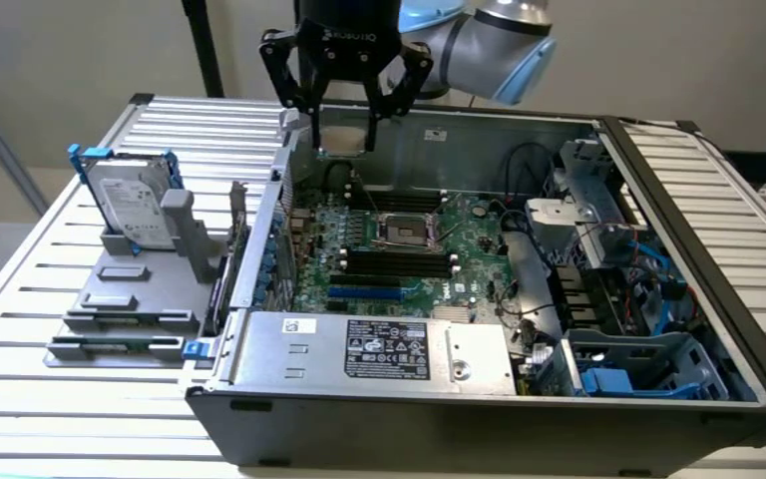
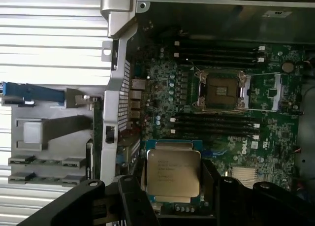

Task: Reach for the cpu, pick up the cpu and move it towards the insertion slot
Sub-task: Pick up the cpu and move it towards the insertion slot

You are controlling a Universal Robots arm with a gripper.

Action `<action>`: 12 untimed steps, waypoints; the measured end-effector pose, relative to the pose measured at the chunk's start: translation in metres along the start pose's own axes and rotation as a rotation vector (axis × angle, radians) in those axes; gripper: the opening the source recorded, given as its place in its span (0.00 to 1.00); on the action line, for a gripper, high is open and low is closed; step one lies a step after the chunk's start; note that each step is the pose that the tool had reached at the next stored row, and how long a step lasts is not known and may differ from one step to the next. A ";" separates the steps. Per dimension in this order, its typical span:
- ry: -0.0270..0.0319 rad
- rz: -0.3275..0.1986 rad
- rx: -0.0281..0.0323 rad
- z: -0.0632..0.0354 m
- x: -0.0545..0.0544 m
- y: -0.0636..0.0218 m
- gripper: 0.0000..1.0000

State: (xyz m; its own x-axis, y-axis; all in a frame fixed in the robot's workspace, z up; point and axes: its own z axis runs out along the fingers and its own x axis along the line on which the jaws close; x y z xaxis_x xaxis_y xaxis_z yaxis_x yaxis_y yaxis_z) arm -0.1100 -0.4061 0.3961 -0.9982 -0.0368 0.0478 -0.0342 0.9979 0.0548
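The gripper hangs above the open computer case, over its back wall, with its black fingers closed in on the chip and holding it by two opposite edges. In the wrist view the gripper has the chip pinched between its dark fingers, silver printed face toward the camera, a blue-green rim showing around it. The chip is lifted clear of everything, not touching the board.

Nearest the camera in the exterior view stands the grey power supply box with its white label, set along the front of the case. Beside it, toward the exterior view's right, are blue plastic drive brackets and a tangle of cables. Behind the box lies the green board, crossed by long black memory slots and one blue slot. Past these sits the socket, a shiny metal frame around a dark centre; in the wrist view the socket lies well apart from the held chip, with memory slots between them.

Outside the case, toward the exterior view's left, a grey holder rests on the slatted metal table and carries an upright hard drive with a blue bracket. Farthest back, the robot arm rises above the case.
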 end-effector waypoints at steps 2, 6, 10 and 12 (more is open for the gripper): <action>0.0002 0.000 0.0001 0.0013 -0.009 0.0033 0.55; 0.0002 0.000 0.0001 0.0035 -0.023 0.0117 0.55; 0.0002 0.000 0.0001 0.0068 -0.035 0.0216 0.55; 0.0002 0.000 0.0001 0.0090 -0.041 0.0265 0.55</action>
State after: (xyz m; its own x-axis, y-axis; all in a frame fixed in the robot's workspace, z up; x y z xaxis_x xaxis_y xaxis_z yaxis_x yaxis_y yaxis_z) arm -0.0709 -0.3776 0.3866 -0.9982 -0.0369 0.0480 -0.0342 0.9979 0.0547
